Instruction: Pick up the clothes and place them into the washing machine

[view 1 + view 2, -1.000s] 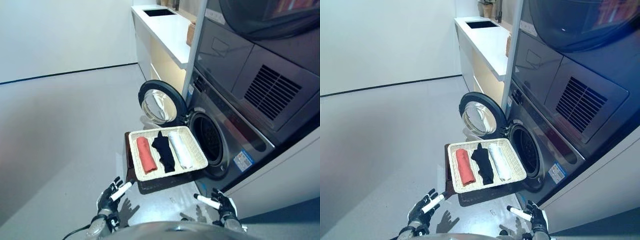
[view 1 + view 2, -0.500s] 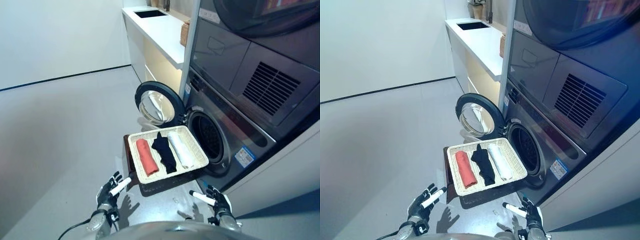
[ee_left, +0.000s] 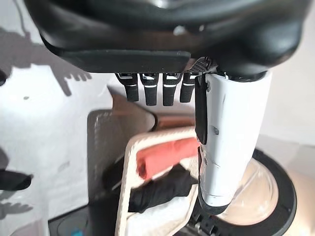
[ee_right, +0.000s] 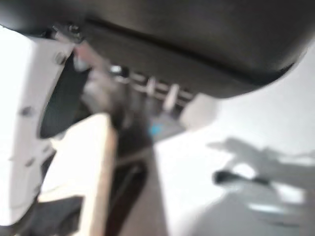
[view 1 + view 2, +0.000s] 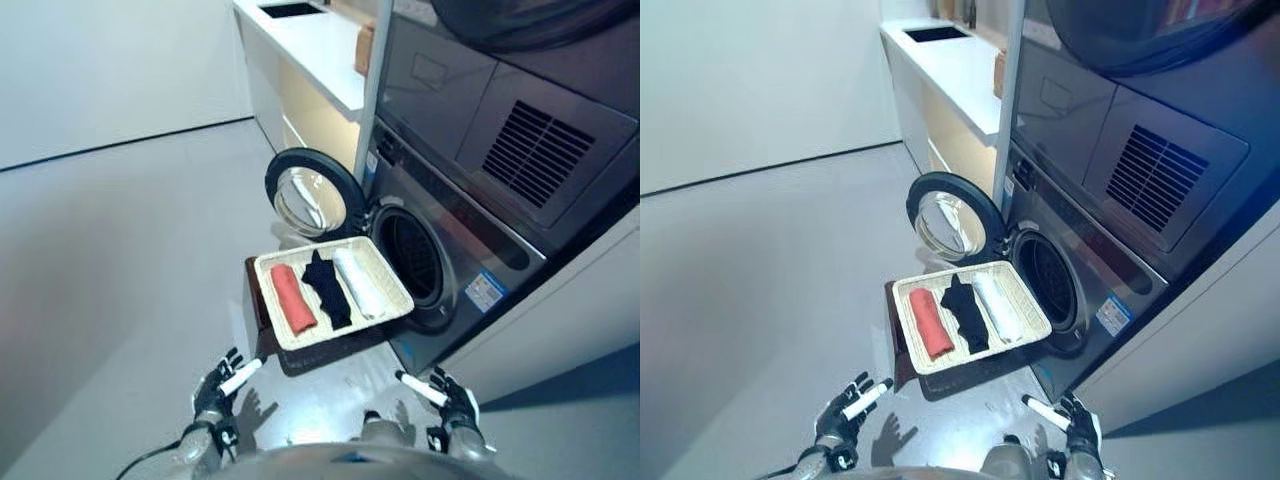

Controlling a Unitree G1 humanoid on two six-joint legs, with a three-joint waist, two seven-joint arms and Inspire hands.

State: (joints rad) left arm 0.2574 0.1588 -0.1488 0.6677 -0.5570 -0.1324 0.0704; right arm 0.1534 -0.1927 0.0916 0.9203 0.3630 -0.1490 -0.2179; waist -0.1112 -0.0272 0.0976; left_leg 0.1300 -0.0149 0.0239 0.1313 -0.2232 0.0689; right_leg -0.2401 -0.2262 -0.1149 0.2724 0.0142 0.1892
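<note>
Left hand (image 5: 218, 387) and right hand (image 5: 452, 400) hang low, fingers relaxed, empty, short of the cream woven basket (image 5: 270, 268) of rolled clothes (image 5: 325, 290).

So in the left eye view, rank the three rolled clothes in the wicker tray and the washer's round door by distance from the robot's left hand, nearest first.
1. Rolled red cloth, on the tray's left side, nearest the left hand.
2. Rolled black cloth, in the tray's middle.
3. Rolled white cloth, on the tray's right side, next to the drum opening.
4. Round glass washer door, swung open beyond the shallow wicker tray.
</note>
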